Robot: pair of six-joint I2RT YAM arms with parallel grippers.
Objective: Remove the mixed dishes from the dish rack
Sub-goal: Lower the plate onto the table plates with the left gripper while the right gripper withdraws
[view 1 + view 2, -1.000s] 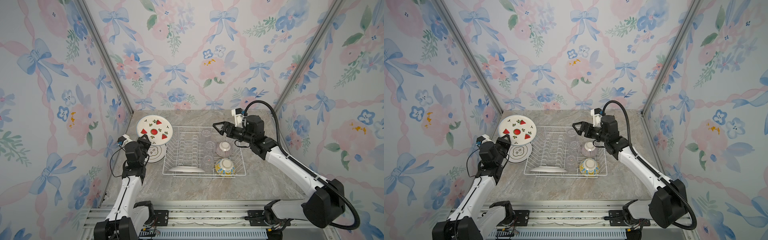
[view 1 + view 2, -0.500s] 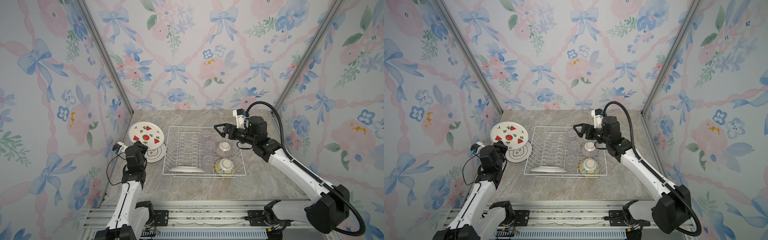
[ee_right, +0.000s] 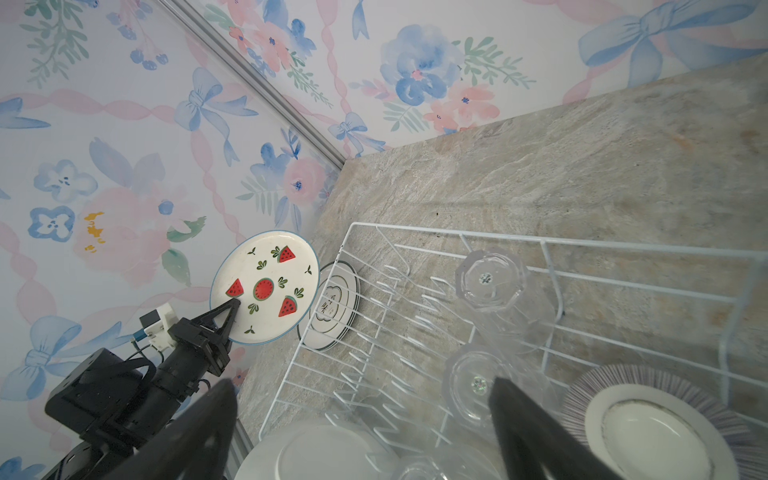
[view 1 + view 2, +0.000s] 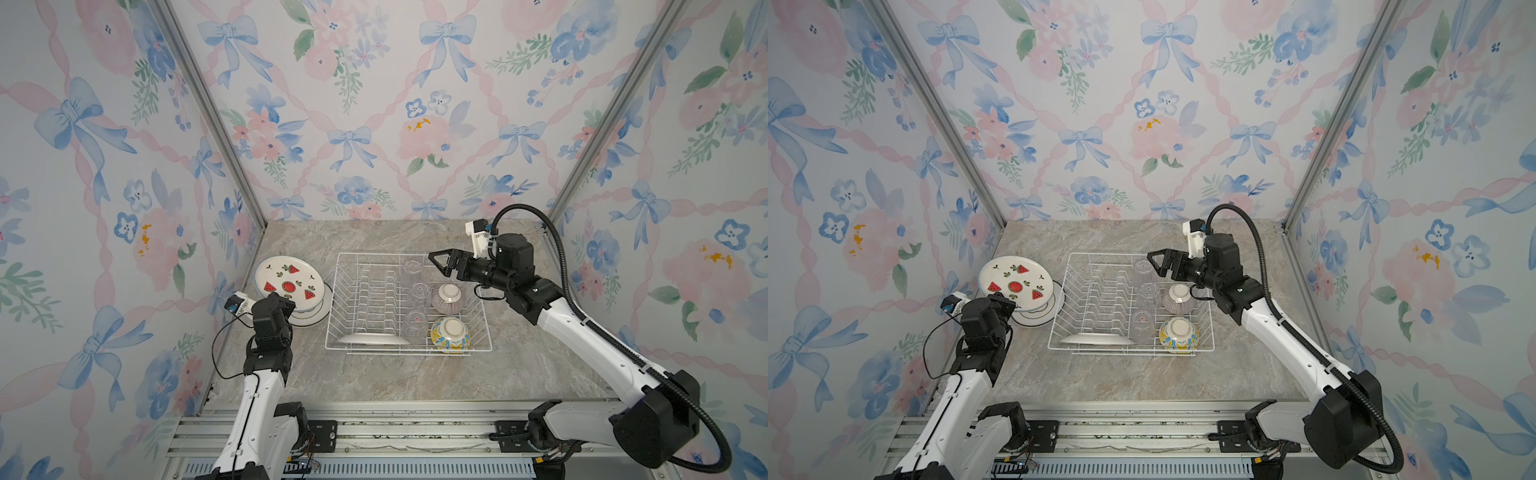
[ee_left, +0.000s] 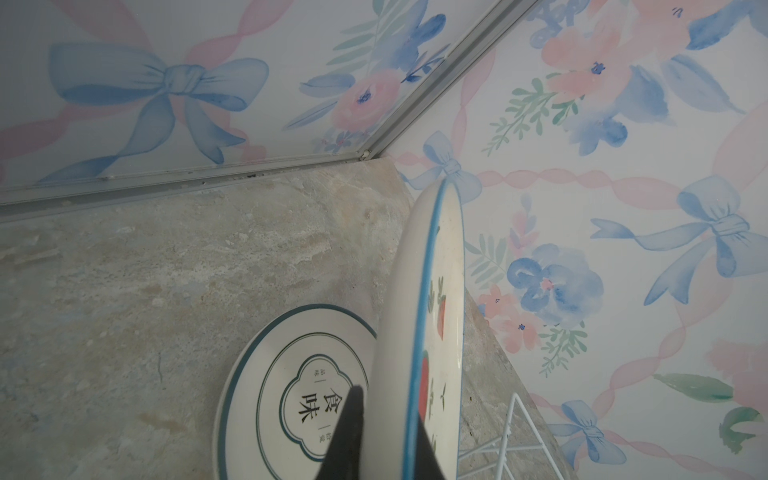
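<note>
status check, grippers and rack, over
Left gripper shut on watermelon plate, over table plate. Right gripper open above rack. Rack holds a white plate, three glasses, two bowls. Nothing in the way.

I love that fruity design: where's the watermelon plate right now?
In both top views the watermelon plate is left of the rack, outside it, its rim pinched by the left gripper, over another plate on the counter.
</note>
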